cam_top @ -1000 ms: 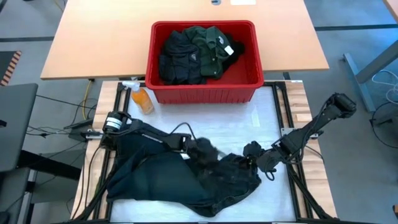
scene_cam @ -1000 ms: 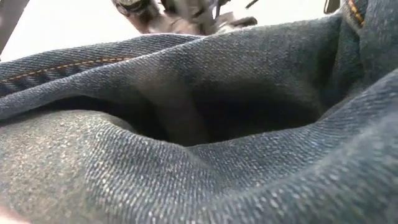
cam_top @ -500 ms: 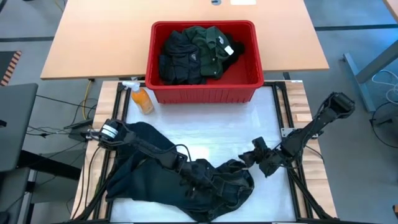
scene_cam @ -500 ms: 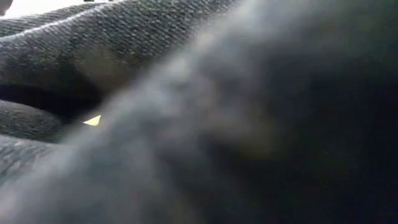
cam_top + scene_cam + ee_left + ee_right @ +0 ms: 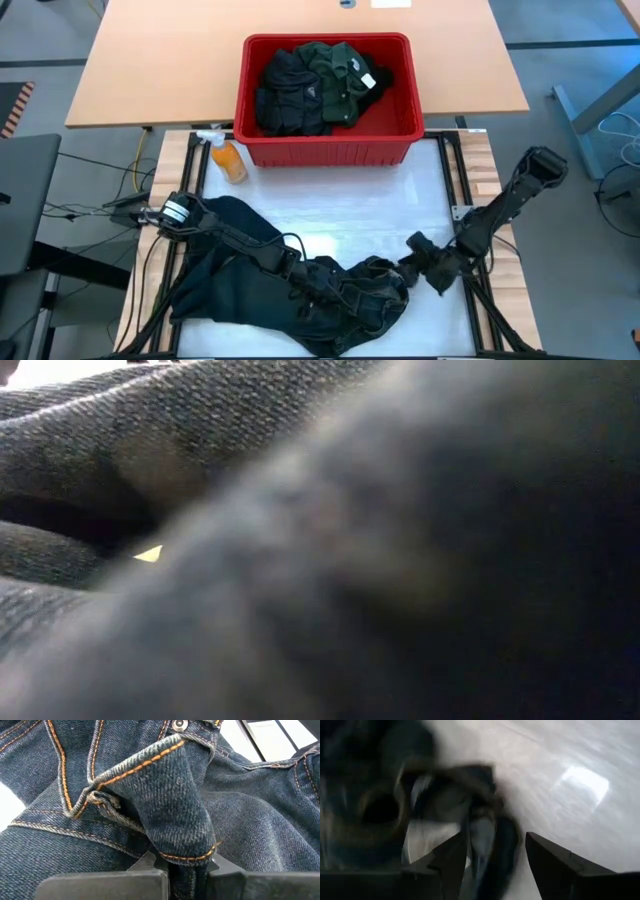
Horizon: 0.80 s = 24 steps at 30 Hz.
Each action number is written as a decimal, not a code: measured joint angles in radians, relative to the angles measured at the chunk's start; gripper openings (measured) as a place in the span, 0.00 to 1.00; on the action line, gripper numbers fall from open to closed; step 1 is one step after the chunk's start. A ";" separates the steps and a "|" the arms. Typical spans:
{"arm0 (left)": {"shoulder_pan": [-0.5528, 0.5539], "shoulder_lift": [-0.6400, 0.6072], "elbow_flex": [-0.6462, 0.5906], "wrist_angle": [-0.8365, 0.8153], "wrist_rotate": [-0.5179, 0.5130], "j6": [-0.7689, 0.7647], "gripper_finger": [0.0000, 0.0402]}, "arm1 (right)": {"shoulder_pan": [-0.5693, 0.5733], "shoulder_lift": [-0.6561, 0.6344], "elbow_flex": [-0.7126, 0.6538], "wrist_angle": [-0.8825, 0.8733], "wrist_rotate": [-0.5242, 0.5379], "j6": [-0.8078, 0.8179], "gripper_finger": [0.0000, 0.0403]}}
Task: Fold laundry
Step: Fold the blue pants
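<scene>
Dark blue jeans [image 5: 260, 290] lie crumpled on the white mat near the table's front edge, and their denim [image 5: 200, 460] fills the low view. My left gripper [image 5: 312, 287] is shut on them near their middle. My right gripper [image 5: 418, 262] stands open just to the right of the jeans. A blurred dark strip of cloth [image 5: 487, 840] lies between its fingers, and I cannot tell whether it touches them. More laundry, black and green garments [image 5: 315, 85], is piled in the red basket [image 5: 330, 145]. My left gripper [image 5: 184, 865] pinches a doubled-over fold of denim with an orange-stitched edge [image 5: 187, 851] between its two fingers, close to the metal button [image 5: 179, 724]. The fingers come slanting down from the table's left. The fold stands up from the rest of the jeans, which lie on the table.
The red basket stands at the far edge of the mat. An orange spray bottle [image 5: 228, 158] lies at its left corner. White mat [image 5: 350, 210] shows bare between the basket and the jeans. A wooden desk [image 5: 180, 60] lies beyond the basket.
My left gripper has swung toward the table's near edge while staying shut on the denim. It dragged the jeans' right part along, which is now bunched nearer the front edge and in front of the low camera. My right gripper has sunk toward the near edge, now at the jeans' right edge.
</scene>
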 joint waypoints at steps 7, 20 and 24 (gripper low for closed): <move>0.000 0.000 0.000 0.003 -0.006 0.000 0.03 | 0.024 0.000 0.000 -0.029 0.168 -0.401 0.56; 0.000 0.000 0.000 -0.001 0.004 -0.016 0.03 | -0.065 0.000 0.001 0.038 0.005 -0.736 0.53; 0.001 0.000 0.000 -0.001 0.003 -0.020 0.03 | -0.110 0.045 0.001 0.036 0.018 -0.797 0.53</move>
